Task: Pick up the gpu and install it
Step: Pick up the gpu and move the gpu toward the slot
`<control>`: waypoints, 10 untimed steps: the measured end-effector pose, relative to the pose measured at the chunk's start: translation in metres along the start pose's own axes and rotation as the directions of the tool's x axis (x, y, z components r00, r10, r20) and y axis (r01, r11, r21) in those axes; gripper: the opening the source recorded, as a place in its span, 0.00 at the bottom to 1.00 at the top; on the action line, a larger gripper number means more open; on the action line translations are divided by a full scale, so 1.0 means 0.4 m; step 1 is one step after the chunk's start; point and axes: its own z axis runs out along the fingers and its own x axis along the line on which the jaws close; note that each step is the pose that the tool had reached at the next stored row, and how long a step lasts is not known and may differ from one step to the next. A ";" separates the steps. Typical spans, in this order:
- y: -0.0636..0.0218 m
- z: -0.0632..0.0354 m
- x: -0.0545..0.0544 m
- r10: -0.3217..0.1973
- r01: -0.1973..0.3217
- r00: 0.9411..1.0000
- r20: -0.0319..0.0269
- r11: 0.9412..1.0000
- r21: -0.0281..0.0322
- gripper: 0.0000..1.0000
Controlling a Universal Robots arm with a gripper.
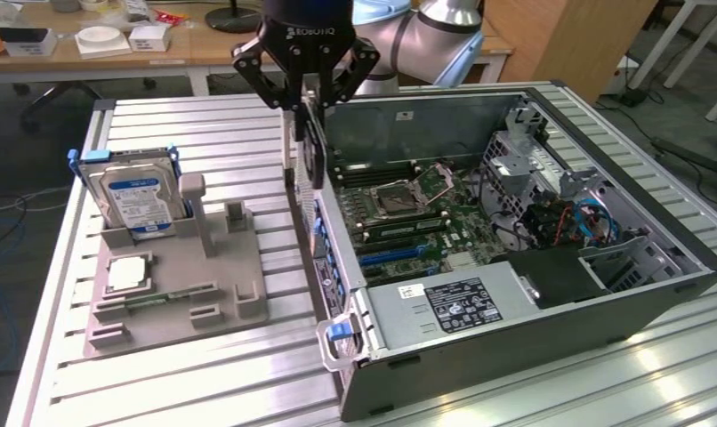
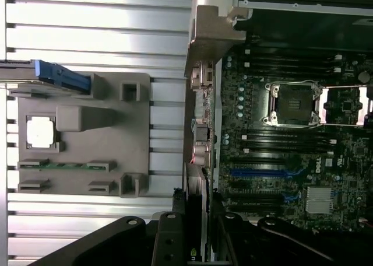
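The gpu (image 1: 311, 151) is hanging edge-on from your gripper (image 1: 304, 105), whose jaws are standing narrow and pinching the card by its upper edge. It is hovering over the rear wall of the open computer case (image 1: 513, 356), beside the motherboard (image 1: 412, 213), and is not seated in anything.

You are probably handling a light, stiff but fragile board. Taking it by a bare edge near the metal bracket looks safer than gripping the cooler or the components, and so thin a card could twist in such a small hold.

From the wrist, the gpu (image 2: 196, 210) is showing as a thin sliver between the fingers (image 2: 169, 242), so its faces, cooler and connector edge are hard to make out. How deep the pads are biting is hidden from you. The blue slots (image 2: 256, 174) are lying just beside its line.
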 end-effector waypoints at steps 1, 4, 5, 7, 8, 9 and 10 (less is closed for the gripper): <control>0.000 0.000 -0.003 0.000 0.000 1.000 0.000 1.000 0.000 0.27; 0.000 0.000 -0.015 0.000 0.000 1.000 0.000 1.000 0.000 0.27; 0.000 0.000 -0.018 0.000 0.000 1.000 0.000 1.000 0.000 0.27; 0.000 0.001 -0.024 0.000 0.000 1.000 0.000 1.000 0.000 0.27; -0.001 0.001 -0.028 0.000 0.000 1.000 0.000 1.000 0.000 0.27; -0.001 0.001 -0.031 0.000 0.000 1.000 0.000 1.000 0.000 0.27; -0.001 0.001 -0.035 0.000 0.000 1.000 0.000 1.000 0.000 0.27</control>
